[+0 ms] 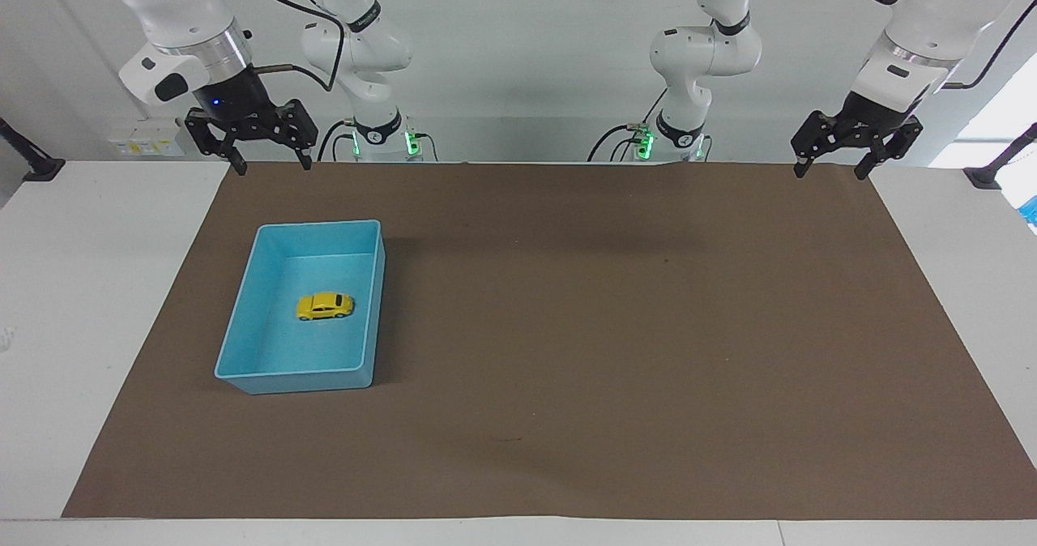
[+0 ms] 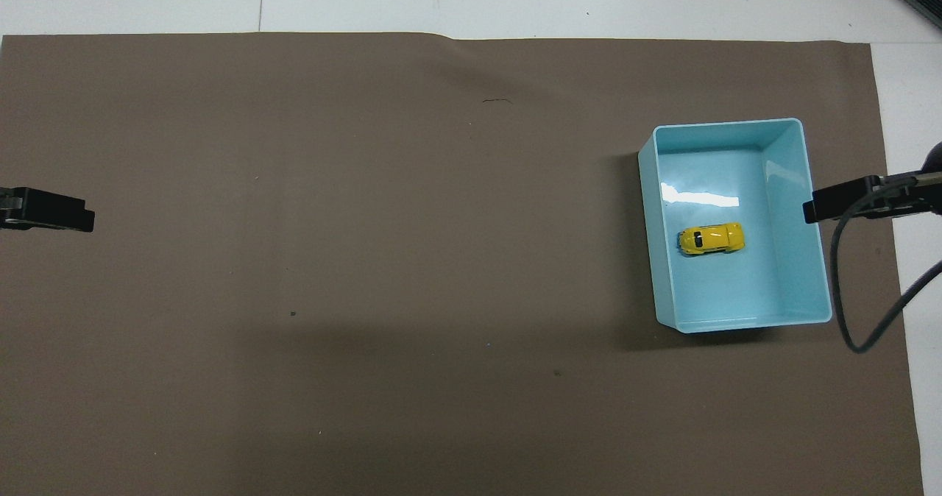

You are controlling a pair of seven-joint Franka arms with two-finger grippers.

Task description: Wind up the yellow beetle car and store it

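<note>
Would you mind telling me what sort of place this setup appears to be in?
Most likely a robotics lab workbench: four white arms mounted at the edge of a white table, a brown mat marking the work area, and only a yellow beetle car in a blue bin as props.

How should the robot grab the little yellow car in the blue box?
Best from straight above, fingers closing on the two long sides of the yellow beetle car. It sits on its wheels mid-floor in the blue bin, clear of the walls, which block a sideways approach. The open right gripper is closer.
</note>
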